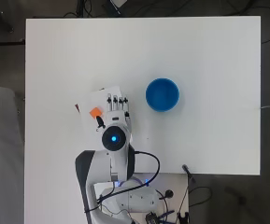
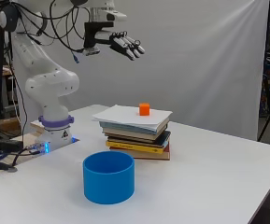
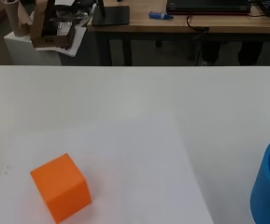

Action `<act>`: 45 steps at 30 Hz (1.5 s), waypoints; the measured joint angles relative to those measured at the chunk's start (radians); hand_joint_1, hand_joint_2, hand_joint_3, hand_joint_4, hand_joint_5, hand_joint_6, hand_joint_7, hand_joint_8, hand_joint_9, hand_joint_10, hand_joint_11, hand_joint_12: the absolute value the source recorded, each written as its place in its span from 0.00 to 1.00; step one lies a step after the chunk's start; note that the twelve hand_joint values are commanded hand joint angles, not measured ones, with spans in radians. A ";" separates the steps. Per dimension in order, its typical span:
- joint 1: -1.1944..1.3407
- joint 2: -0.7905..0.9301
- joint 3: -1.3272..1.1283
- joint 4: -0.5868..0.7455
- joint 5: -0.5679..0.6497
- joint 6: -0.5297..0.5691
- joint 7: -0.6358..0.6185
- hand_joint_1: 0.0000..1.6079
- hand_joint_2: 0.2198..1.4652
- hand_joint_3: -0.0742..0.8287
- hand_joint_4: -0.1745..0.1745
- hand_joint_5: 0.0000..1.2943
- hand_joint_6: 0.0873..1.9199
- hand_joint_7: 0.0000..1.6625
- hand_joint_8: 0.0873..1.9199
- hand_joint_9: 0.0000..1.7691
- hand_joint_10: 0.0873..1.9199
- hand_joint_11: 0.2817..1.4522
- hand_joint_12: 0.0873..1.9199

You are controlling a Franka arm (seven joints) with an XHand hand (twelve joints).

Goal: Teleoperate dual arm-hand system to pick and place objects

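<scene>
1. Nearest to me in the side view is the blue bowl (image 2: 109, 177), a round, straight-walled container standing upright on the white table (image 2: 209, 182). I see nothing inside it from overhead.
2. Behind the bowl is a stack of books (image 2: 137, 135), with a white sheet or white cover on top that overhangs the volumes beneath. The bowl and the stack stand apart, with bare table between them.
3. The orange cube (image 2: 144, 109) rests on that white top surface, toward the stack's far side in the side view. My wrist view shows it close up, one corner turned toward the camera, sitting flat on the white sheet.
4. The hand (image 2: 125, 45) hangs well above the stack, palm down, with its fingers (image 2: 135, 46) partly bent and spread slightly apart, gripping nothing. It touches neither the cube nor the books.
5. From overhead, the hand sits just beside the cube, with the fingertips reaching over the white sheet and the bowl off to the side.
6. Farthest off, the wrist view catches a wooden desk (image 3: 181, 21) beyond the table's edge.
</scene>
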 joint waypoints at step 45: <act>-0.012 0.029 0.181 -0.512 0.336 0.653 -0.086 0.27 0.63 0.08 0.77 0.31 0.00 0.25 0.00 0.28 0.00 0.20 0.00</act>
